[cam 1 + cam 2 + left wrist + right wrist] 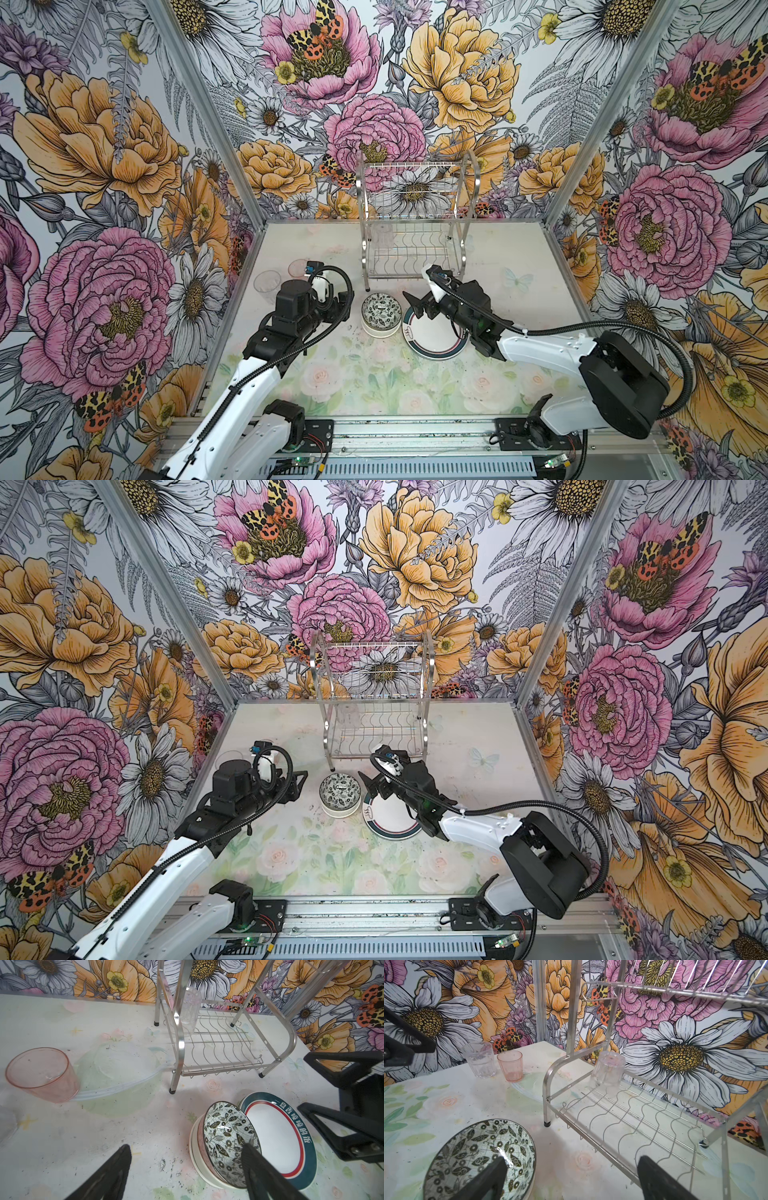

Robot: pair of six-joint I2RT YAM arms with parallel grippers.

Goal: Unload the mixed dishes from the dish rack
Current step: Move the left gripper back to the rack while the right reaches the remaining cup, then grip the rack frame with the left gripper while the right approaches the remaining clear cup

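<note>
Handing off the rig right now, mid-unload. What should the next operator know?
Left tool: open, holding nothing, by the stacked bowls.
Right tool: open, holding nothing, near the teal-rimmed plate.
Done: bowls, plate, pink cup and clear tumbler stand on the table, out of the dish rack.
Left: one upside-down clear cup on the rack's lower shelf.

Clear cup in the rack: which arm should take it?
Right, probably. The open right claw faces the rack at its open front with the cup ahead; from the left claw, the side frame stands before the cup.
</note>
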